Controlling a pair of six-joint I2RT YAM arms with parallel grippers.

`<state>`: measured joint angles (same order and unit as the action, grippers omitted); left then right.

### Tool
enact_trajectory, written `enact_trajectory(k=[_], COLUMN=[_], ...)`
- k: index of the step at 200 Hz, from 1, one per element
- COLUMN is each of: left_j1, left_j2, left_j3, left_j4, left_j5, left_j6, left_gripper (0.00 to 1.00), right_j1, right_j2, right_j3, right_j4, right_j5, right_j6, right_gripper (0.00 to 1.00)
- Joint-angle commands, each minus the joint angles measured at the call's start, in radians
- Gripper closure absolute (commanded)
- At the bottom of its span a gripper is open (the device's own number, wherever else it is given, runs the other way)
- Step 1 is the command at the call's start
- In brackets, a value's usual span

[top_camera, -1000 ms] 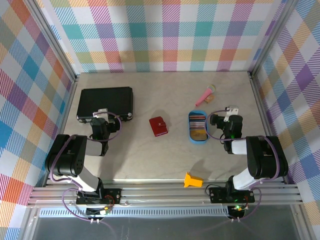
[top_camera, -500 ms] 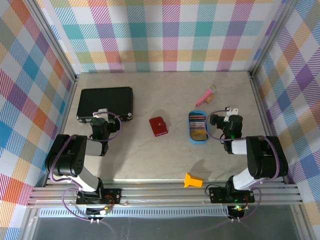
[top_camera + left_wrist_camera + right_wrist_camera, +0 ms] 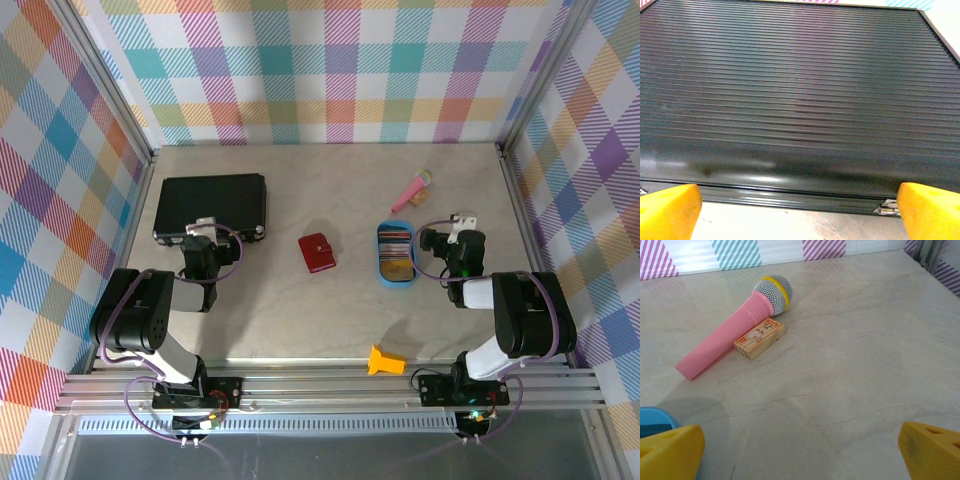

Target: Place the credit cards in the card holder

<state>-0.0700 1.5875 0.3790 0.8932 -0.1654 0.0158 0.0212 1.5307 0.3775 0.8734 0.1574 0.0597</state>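
The card holder (image 3: 317, 252), a small dark-red wallet, lies folded shut on the table between the two arms. The credit cards (image 3: 395, 252), striped and gold-tan, lie stacked inside a blue oval tray (image 3: 381, 272) to its right. My left gripper (image 3: 204, 229) rests low at the near edge of a black flat case (image 3: 211, 203), open with nothing between its yellow fingers (image 3: 667, 210). My right gripper (image 3: 452, 227) sits just right of the tray, also open and empty, its yellow fingertips (image 3: 932, 447) wide apart over bare table.
A pink toy microphone (image 3: 732, 335) and a small wooden block (image 3: 759, 338) lie ahead of the right gripper, near the back wall. An orange piece (image 3: 385, 360) sits at the table's near edge. The ribbed black case (image 3: 790, 90) spreads right before the left wrist.
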Motion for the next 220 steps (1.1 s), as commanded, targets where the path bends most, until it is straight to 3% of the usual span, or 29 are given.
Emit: enact_trajectory(k=[1, 44, 74, 104, 128, 152, 185, 220], left_j1=[-0.007, -0.008, -0.009, -0.012, -0.012, -0.014, -0.016, -0.015], left_j2=[-0.001, -0.008, -0.123, -0.356, -0.491, -0.512, -0.46, -0.443], left_j3=[0.025, 0.015, 0.014, 0.103, 0.207, 0.294, 0.304, 0.331], left_j4=[-0.002, 0.01, -0.08, -0.403, -0.658, -0.839, -0.841, -0.942], left_j5=[0.013, -0.023, -0.036, -0.024, 0.096, 0.266, 0.513, 0.596], left_j6=[0.009, -0.004, -0.005, -0.067, -0.243, -0.469, -0.707, -0.73], left_gripper=[0.0, 0.0, 0.0, 0.0, 0.01, 0.06, 0.11, 0.11], right_j1=[0.005, 0.005, 0.021, 0.04, 0.047, 0.126, 0.32, 0.483], right_j2=[0.005, 0.003, -0.054, -0.284, -0.414, -0.419, -0.266, -0.031], right_j3=[0.006, 0.002, -0.029, 0.06, 0.212, 0.384, 0.624, 0.811], right_j4=[0.01, 0.017, 0.042, -0.332, -0.675, -0.931, -1.149, -1.198], right_j5=[0.009, 0.008, -0.009, -0.049, -0.217, -0.37, -0.464, -0.5], right_j6=[0.0, -0.001, -0.034, -0.032, -0.024, -0.032, 0.007, 0.168], right_gripper=[0.01, 0.0, 0.05, 0.05, 0.08, 0.13, 0.2, 0.28])
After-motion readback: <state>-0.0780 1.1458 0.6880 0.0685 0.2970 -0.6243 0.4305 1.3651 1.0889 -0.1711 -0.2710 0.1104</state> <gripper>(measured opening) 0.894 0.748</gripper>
